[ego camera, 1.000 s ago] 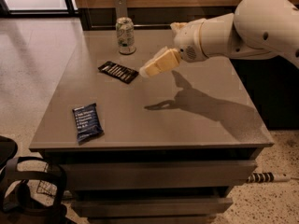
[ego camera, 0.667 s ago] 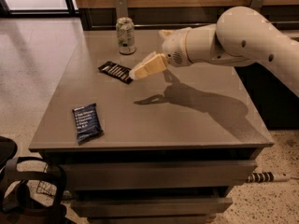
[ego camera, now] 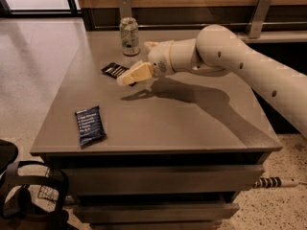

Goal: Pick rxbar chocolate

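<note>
The rxbar chocolate (ego camera: 114, 70) is a small flat black wrapper with white lettering, lying on the grey table (ego camera: 192, 123) at the back left, just in front of the can. My gripper (ego camera: 127, 76) comes in from the right on a white arm. Its cream fingers hang just above the bar's right end and cover part of it.
A pale drink can (ego camera: 129, 36) stands upright just behind the bar. A dark blue bar wrapper (ego camera: 89, 125) with white text lies near the table's front left edge. The table stands against a wood-panelled wall with a metal bracket (ego camera: 259, 13). A black object (ego camera: 19, 195) sits on the floor at the lower left.
My arm has swung left and down. The gripper has gone from right of the black bar to directly over its right end. The bar, the can and the blue wrapper have not moved.
</note>
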